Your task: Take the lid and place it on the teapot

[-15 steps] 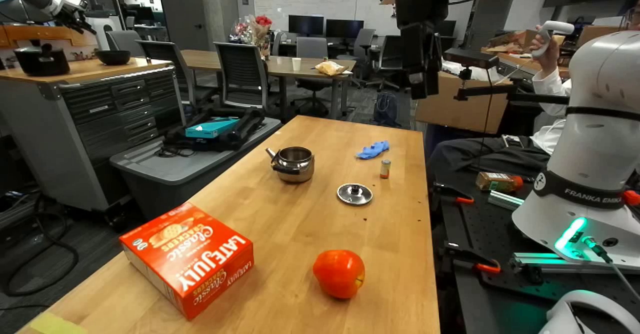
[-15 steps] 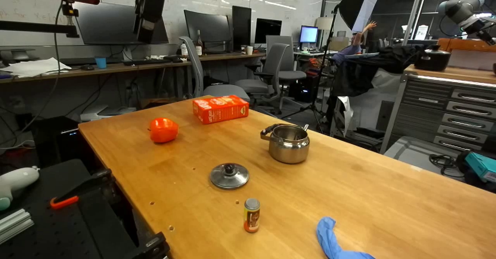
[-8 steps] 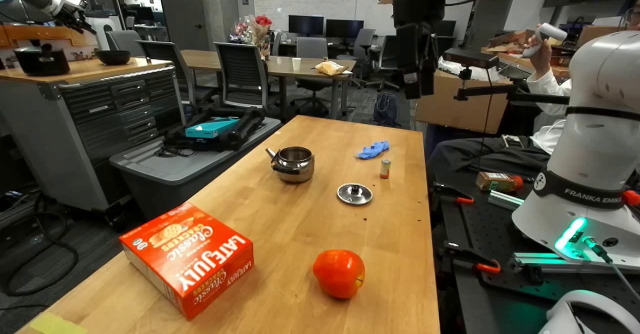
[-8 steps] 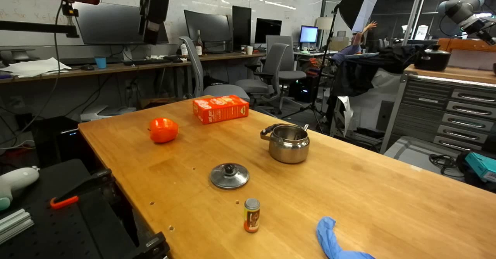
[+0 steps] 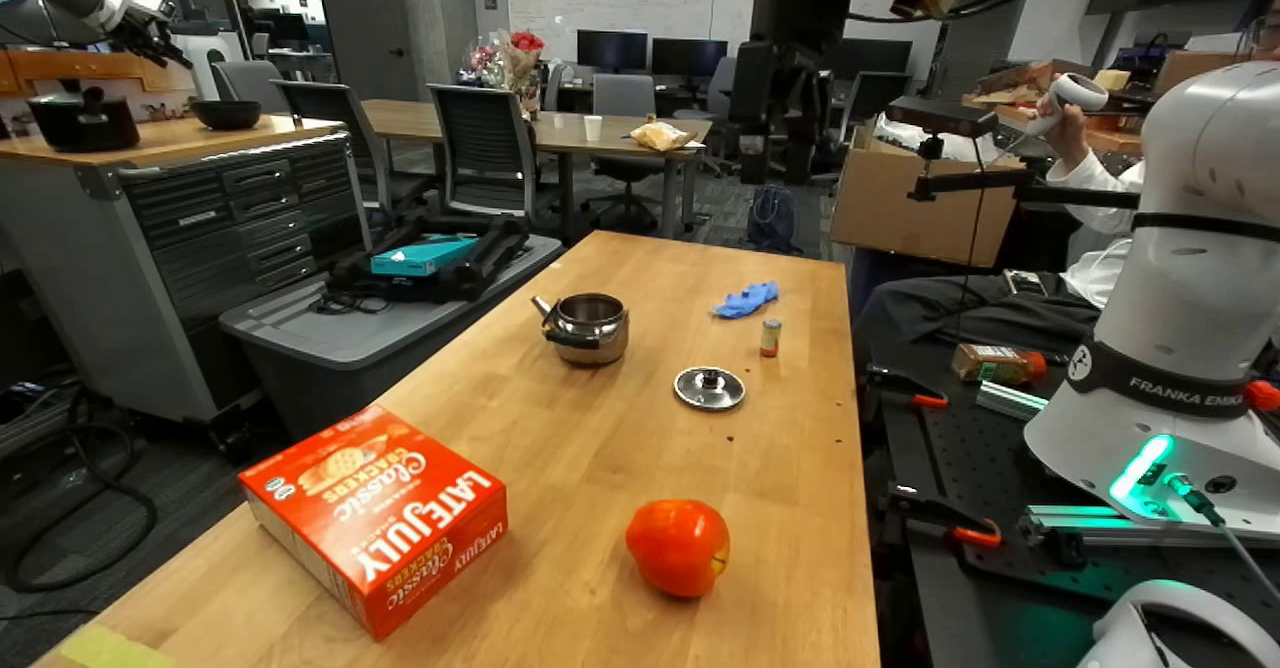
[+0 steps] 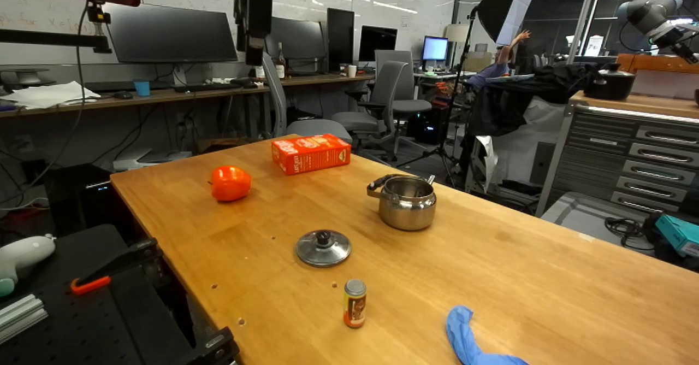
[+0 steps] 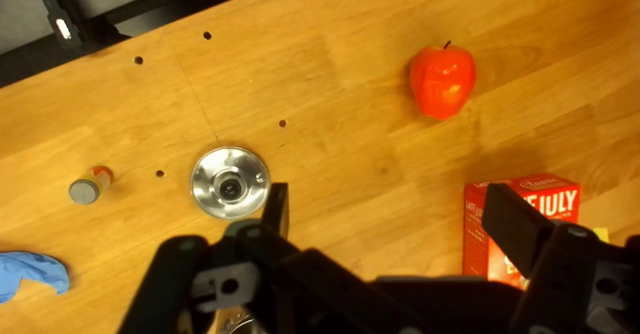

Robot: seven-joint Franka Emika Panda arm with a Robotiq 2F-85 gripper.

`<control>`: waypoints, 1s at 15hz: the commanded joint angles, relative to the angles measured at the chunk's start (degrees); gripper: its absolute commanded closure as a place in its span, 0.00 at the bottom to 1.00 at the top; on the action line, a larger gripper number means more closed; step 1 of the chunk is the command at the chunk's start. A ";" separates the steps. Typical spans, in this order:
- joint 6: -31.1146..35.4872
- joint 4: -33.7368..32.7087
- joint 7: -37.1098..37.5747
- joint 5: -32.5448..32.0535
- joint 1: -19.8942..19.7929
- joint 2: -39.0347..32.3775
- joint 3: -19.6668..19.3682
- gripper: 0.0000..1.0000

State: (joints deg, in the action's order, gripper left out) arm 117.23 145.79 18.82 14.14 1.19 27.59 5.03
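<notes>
Wrist view: hovering empty with jaws spread wide! Likely the approach step; next, centre over the metal lid (image 7: pixel 230 183), flat on the surface (image 7: pixel 350 124) near the uncovered teapot (image 6: pixel 407 213), then descend.

Squat and shiny steel, the teapot (image 6: pixel 407 212) stands upright on the worktop (image 6: pixel 524 277), its mouth uncovered and dim inside. The dark handle (image 5: pixel 572 339) is tipped down to one side, and a short spout (image 5: pixel 541 305) juts outward. Near the teapot but apart from it, on the side opposite the spout, lies the lid (image 6: pixel 323 250): a round, gleaming, silvery disc with a black knob (image 7: pixel 230 189) at its centre. It rests flat, knob upward.
</notes>
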 commanded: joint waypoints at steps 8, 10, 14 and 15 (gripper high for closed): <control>10.00 -0.59 6.44 -3.07 -1.91 -9.16 0.86 0.00; 11.26 -0.63 7.95 -4.04 -2.10 -10.90 0.78 0.00; 12.72 -1.36 7.95 -3.67 -1.89 -14.60 -0.15 0.00; 13.12 -1.61 7.42 -3.29 -1.78 -15.50 -0.41 0.00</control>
State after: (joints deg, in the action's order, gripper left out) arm 128.90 145.88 25.90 10.76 -0.41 14.98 4.98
